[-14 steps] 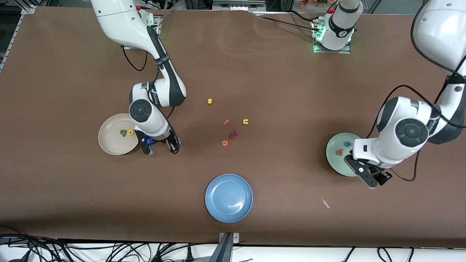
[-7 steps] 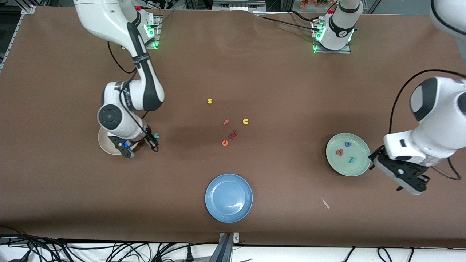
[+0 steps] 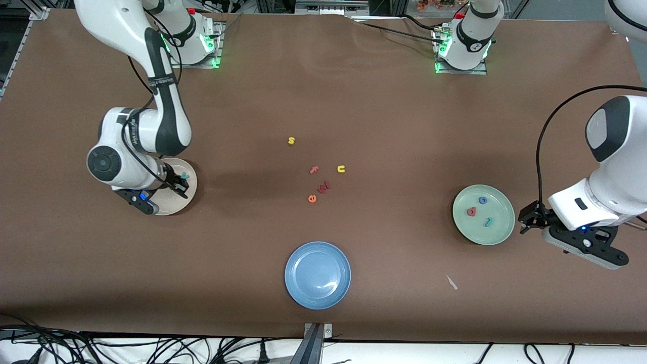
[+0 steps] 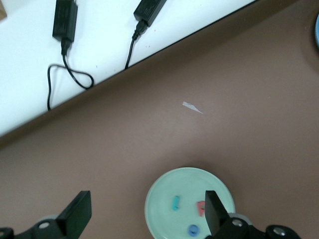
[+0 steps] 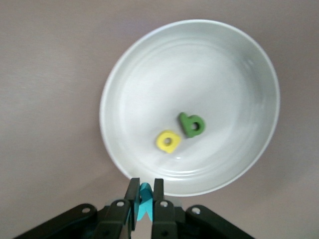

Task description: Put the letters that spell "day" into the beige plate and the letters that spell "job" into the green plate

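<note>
Over the beige plate (image 3: pixel 174 206), toward the right arm's end of the surface, the right gripper (image 3: pixel 181 183) now hangs with its fingers clenched on the teal "y" (image 3: pixel 185 176); a second ago it was beside the plate, over bare surface. One drop should finish "day". Midway sit the spare letters, and the blue plate (image 3: pixel 317 274) lies near the front edge. Toward the left arm's end, the green plate (image 3: pixel 483 214) holds "j" (image 3: pixel 488 222), "o" (image 3: pixel 482 200) and "b" (image 3: pixel 471 212); the left gripper (image 3: pixel 528 218), fingers released, has pulled off it and waits beside it, so "job" looks done.

The front view hides the beige plate's contents under the arm; the right wrist view shows the yellow letter (image 5: pixel 167 141) and green letter (image 5: pixel 191 124) close together inside, with the "y" over the rim.
</note>
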